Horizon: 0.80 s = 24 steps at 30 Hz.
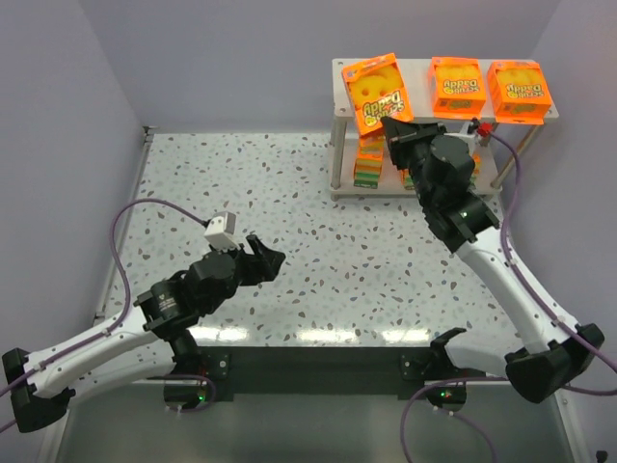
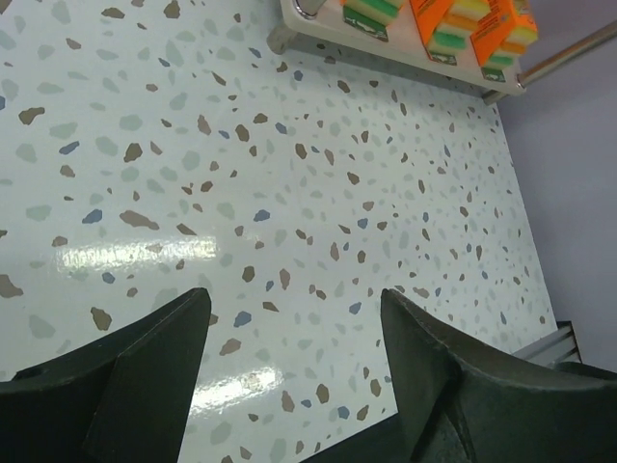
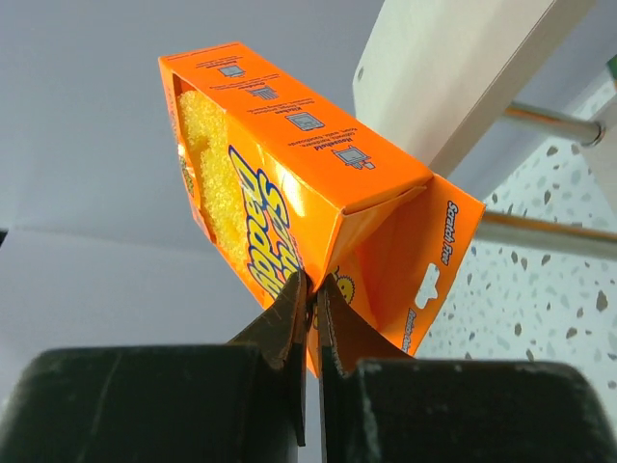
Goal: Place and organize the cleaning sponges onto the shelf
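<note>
**Pack hanging in the right gripper at the shelf's top board**

The right gripper [image 1: 390, 123] is clenching one orange pack [image 1: 381, 92] by its thin cardboard flap, the fingers [image 3: 289, 313] pressed nearly together on it in the right wrist view. The pack is tilting at the left end of the shelf [image 1: 419, 69], over the top board. From above it seems to be leaning on the board's front edge, but the contact is hard to make out. Two more packs [image 1: 455, 87] are lying flat on the same board, side by side, to the right of the held one.

The right arm [image 1: 448, 178] is reaching across the front of the shelf and covering most of the lower tier. To its left a stack of sponges [image 1: 369, 164] is showing green, yellow and orange edges. The left wrist view is catching those lower-tier packs [image 2: 448, 24] sitting close together along the board's rim [image 2: 415, 56].

The left gripper [image 1: 265, 258] is hovering over the speckled table [image 1: 337, 280], well apart from the shelf, jaws spread wide and grasping nothing. A purple cable [image 1: 120, 231] is looping beside the left arm.
</note>
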### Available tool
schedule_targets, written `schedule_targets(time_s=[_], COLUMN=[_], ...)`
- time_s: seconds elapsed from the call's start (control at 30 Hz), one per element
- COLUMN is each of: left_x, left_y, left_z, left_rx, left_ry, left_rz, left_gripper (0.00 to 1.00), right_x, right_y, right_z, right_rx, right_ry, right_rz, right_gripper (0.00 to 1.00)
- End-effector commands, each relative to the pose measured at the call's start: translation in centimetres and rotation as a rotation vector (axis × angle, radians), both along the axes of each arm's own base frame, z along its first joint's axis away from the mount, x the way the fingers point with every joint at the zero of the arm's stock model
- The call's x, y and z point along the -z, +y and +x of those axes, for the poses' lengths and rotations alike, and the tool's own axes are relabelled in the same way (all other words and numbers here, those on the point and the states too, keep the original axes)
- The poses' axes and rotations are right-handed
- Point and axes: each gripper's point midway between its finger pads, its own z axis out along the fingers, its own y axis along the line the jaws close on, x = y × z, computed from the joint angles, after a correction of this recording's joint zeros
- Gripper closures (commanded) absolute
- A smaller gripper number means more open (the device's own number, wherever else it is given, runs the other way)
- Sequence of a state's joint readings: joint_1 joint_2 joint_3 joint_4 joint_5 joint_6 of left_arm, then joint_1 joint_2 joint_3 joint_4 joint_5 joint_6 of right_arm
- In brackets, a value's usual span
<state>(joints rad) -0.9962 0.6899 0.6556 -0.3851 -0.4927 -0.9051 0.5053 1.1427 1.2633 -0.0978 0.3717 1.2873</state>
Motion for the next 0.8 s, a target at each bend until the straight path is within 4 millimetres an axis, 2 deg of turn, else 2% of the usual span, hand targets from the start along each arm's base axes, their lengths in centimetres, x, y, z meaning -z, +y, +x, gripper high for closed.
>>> schedule_targets(time_s=[0.0,0.03,0.07,0.1,0.3,0.53,0.73,0.77], left_x=[-1.4,-1.5,-1.5,-1.5,-1.2,-1.5,-1.4,-1.2], left_y=[-0.7,-0.7,-0.7,-0.6,-0.3,0.1,0.2,0.2], left_z=[0.0,0.0,-0.1,-0.1,-0.2,-0.3,-0.2,-0.2], left_rx=[0.024,0.024,0.026,0.024,0.018,0.008,0.003,0.003], left_ry=[-0.027,-0.031,-0.031,-0.03,-0.024,-0.03,-0.027,-0.025], left_rz=[-0.052,-0.054,-0.053,-0.053,-0.049,-0.054,-0.049,-0.045], left_gripper=[0.22,0.21,0.21,0.19,0.17,0.16,0.15,0.15], right_x=[-1.4,-0.8,-1.1,-1.6,-1.0,-0.8,0.1,0.3], right_y=[-2.8,-2.8,-2.9,-3.0,-2.6,-2.9,-2.8,-2.8], right_z=[3.2,4.3,5.0,5.4,8.6,10.4,11.8,11.9], right_rx=[0.179,0.197,0.208,0.219,0.259,0.273,0.26,0.26], right_ry=[-0.009,-0.001,-0.015,-0.025,-0.024,-0.016,0.02,0.022], right_rz=[0.132,0.142,0.158,0.179,0.244,0.283,0.283,0.282], right_gripper=[1.0,1.0,1.0,1.0,1.0,1.0,1.0,0.96])
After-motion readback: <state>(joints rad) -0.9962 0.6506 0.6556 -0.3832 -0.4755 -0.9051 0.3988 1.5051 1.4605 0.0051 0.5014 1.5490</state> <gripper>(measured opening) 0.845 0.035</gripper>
